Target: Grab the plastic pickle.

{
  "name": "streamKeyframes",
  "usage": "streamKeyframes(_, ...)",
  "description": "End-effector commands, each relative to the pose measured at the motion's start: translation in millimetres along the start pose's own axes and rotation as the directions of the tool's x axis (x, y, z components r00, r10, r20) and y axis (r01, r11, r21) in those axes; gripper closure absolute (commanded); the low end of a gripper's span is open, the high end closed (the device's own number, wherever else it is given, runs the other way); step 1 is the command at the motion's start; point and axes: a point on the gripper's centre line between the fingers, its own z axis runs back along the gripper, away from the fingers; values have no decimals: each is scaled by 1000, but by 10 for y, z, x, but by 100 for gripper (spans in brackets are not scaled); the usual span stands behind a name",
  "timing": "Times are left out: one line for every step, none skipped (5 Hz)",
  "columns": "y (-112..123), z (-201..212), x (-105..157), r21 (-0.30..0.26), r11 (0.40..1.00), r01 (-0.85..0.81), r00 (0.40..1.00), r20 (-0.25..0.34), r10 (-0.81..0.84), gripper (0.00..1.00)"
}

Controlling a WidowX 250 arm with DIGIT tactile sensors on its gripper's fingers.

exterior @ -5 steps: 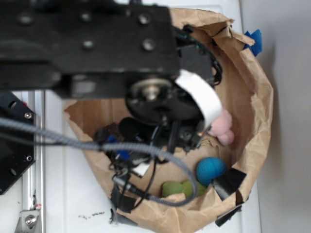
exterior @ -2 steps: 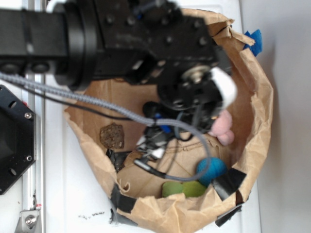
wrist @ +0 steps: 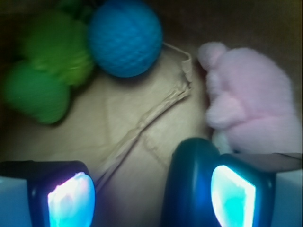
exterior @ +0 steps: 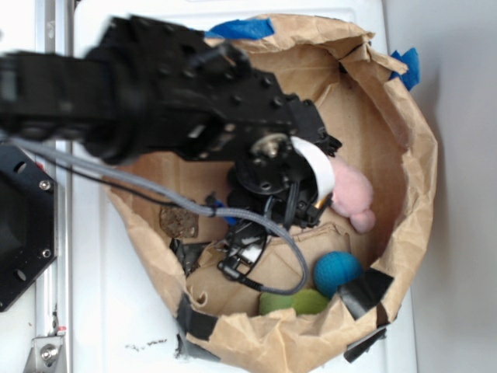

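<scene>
Down inside the crumpled brown paper bag [exterior: 404, 148], the black robot arm [exterior: 155, 101] reaches toward its middle. In the wrist view, the hand [wrist: 151, 196] sits spread wide, nothing gripped between its glowing pads [wrist: 71, 198]. The glossy dark teal plastic pickle [wrist: 189, 184] lies at 5 o'clock of that view, against the inner side of the right pad, beside the fluffy pink plush bunny [wrist: 248, 106] at 3 o'clock. The blue fuzzy ball [wrist: 125, 38] sits at 12 o'clock, touching the lumpy yellow-green fuzzy toy [wrist: 45, 71] at 10 o'clock. From outside, the pickle is hidden behind the arm.
</scene>
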Motion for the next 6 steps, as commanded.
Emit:
streamKeyframes(20, -69, 116, 14, 999, -45, 999, -5, 45, 0)
streamKeyframes(-8, -68, 110, 21, 999, -31, 1000, -3, 31, 0)
streamKeyframes(-28, -53, 112, 32, 999, -22, 1000, 4, 22, 4)
streamKeyframes(-24, -45, 110, 28, 999, -24, 1000, 10, 24, 100)
streamKeyframes(-24, -48, 111, 30, 999, -24, 1000, 6, 24, 100)
streamKeyframes(-21, -45, 115, 28, 999, -25, 1000, 6, 25, 100)
